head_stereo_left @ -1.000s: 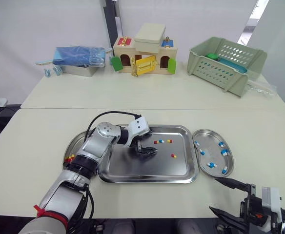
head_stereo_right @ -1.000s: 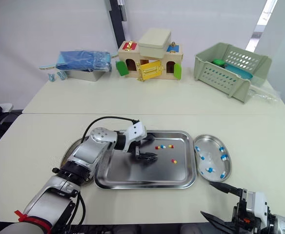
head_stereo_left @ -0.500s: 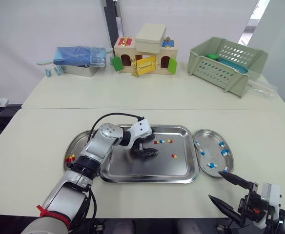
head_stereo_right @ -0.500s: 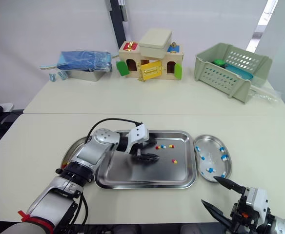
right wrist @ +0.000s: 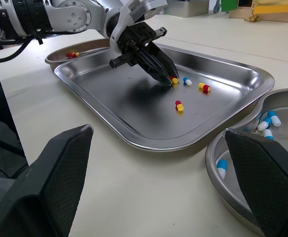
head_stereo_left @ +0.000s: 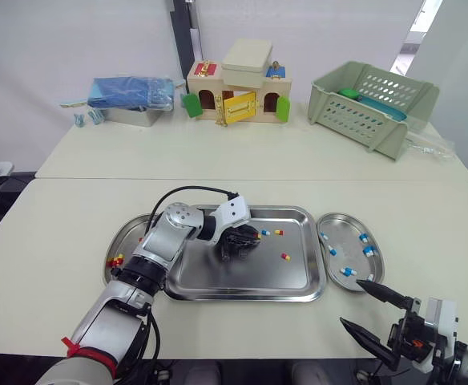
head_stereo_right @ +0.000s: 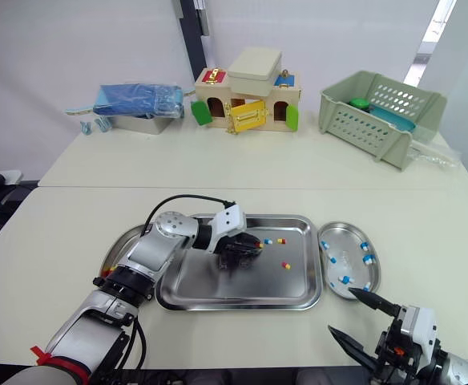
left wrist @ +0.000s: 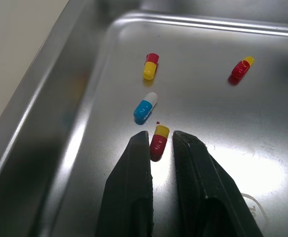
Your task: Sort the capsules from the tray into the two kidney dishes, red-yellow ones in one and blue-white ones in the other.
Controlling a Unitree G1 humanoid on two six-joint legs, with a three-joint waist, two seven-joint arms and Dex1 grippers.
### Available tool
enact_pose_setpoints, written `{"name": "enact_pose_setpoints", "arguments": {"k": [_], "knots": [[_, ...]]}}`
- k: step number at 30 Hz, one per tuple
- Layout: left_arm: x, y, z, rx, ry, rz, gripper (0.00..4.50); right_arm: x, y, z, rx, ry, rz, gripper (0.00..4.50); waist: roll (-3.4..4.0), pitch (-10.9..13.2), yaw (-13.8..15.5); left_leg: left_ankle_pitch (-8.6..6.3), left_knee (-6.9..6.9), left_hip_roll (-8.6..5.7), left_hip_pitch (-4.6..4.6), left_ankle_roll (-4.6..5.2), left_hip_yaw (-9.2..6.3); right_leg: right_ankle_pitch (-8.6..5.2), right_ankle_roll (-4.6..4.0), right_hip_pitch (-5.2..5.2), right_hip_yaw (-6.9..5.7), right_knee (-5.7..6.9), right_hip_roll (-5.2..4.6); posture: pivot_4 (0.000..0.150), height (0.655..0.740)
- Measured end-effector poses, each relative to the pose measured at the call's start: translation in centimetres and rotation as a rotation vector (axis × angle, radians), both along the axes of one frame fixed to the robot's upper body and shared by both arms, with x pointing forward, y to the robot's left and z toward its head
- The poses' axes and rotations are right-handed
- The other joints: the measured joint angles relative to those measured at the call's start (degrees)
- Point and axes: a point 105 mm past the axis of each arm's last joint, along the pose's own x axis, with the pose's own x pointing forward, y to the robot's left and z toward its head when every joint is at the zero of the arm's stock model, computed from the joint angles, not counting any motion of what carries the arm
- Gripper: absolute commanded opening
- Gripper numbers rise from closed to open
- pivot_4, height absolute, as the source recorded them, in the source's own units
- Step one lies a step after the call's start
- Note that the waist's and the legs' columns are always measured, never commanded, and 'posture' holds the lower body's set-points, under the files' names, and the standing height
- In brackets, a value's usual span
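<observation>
A steel tray [head_stereo_left: 218, 279] lies in front of me with a few loose capsules. My left gripper [left wrist: 159, 143] reaches into it, and its black fingers [left wrist: 136, 163] are shut on a red-yellow capsule [left wrist: 159, 137] against the tray floor. Just beyond lie a blue-white capsule [left wrist: 145, 107] and two more red-yellow ones [left wrist: 150, 66] [left wrist: 242, 68]. The left kidney dish [head_stereo_left: 128, 234] holds red-yellow capsules [head_stereo_left: 116, 259]. The right kidney dish [head_stereo_left: 346, 233] holds several blue-white capsules [head_stereo_left: 348, 271]. My right gripper [head_stereo_left: 369, 307] hovers open at the near right table edge, holding nothing.
At the back of the table stand a wooden toy house [head_stereo_left: 238, 84], a green plastic basket [head_stereo_left: 374, 104] and a blue bag on a metal container [head_stereo_left: 130, 92]. Bare tabletop surrounds the tray and dishes.
My left gripper's fingers have drawn together from wide open and closed on the red-yellow capsule, shifting slightly to the right. The right gripper has stayed open, drifting a little.
</observation>
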Motion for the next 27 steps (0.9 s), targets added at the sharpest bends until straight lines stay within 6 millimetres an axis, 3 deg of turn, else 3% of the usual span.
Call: {"name": "enact_pose_setpoints", "arguments": {"k": [1, 5, 22, 27], "knots": [[0.0, 0.0, 0.0, 0.000, 0.000, 0.000, 0.75, 0.0, 0.0, 0.0, 0.000, 0.001, -0.002, 4.50, 0.00, 0.00, 0.00, 0.00, 0.00, 0.00, 0.00, 0.00, 0.00, 0.00, 0.00, 0.00, 0.00, 0.00, 0.00, 0.150, 0.7400], [-0.1, 0.0, 0.0, 0.000, 0.000, -0.005, 0.02, 0.2, 0.0, 0.0, -0.001, 0.002, -0.007, 4.50, 0.00, 0.00, 0.00, 0.00, 0.00, 0.00, 0.00, 0.00, 0.00, 0.00, 0.00, 0.00, 0.00, 0.00, 0.00, 0.150, 0.7400], [-1.3, -0.2, 0.0, -0.006, 0.026, -0.017, 0.02, 0.1, 0.6, 0.5, -0.019, -0.010, 0.038, 4.50, 0.01, -0.02, -0.04, 0.01, 0.01, 0.00, 0.00, -0.01, 0.00, 0.00, 0.00, 0.00, 0.00, 0.01, 0.00, 0.150, 0.7400], [-2.7, 2.2, 2.2, -0.037, 0.010, 0.065, 0.02, -0.1, 1.2, 0.8, -0.057, -0.020, 0.145, 4.50, 0.01, -0.02, -0.33, 0.01, -0.02, 0.04, 0.00, -0.01, -0.03, 0.00, 0.00, -0.02, 0.01, 0.02, 0.01, 0.150, 0.7400]]}}
